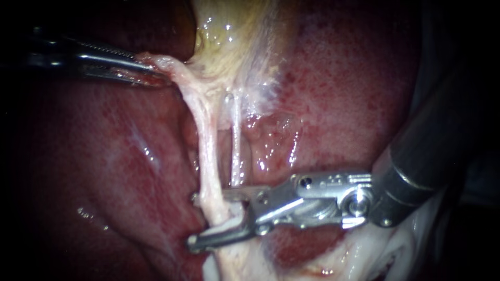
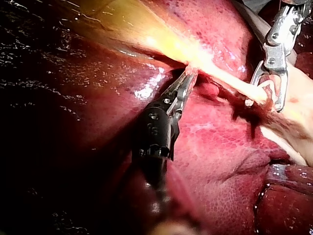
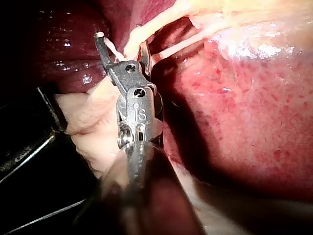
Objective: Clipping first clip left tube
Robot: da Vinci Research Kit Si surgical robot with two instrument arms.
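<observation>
Two pale tubes run down from the yellowish gallbladder (image 1: 234, 41): the thick left tube (image 1: 205, 151) and the thin right tube (image 1: 237, 151). My right instrument (image 1: 208, 221) comes in from the right. Its jaws stand open astride the lower left tube, one on each side, with a whitish clip (image 1: 232, 222) seated between them. The right wrist view shows the same straddle (image 3: 122, 41). My left instrument (image 1: 156, 75) is shut on pale tissue at the gallbladder's neck and holds it out to the left. It also shows in the left wrist view (image 2: 188, 78).
Red liver (image 1: 338, 88) surrounds the tubes on both sides. Pale fatty tissue (image 1: 364, 255) lies under the right instrument's shaft. A dark object (image 3: 29, 127) sits beside that shaft in the right wrist view.
</observation>
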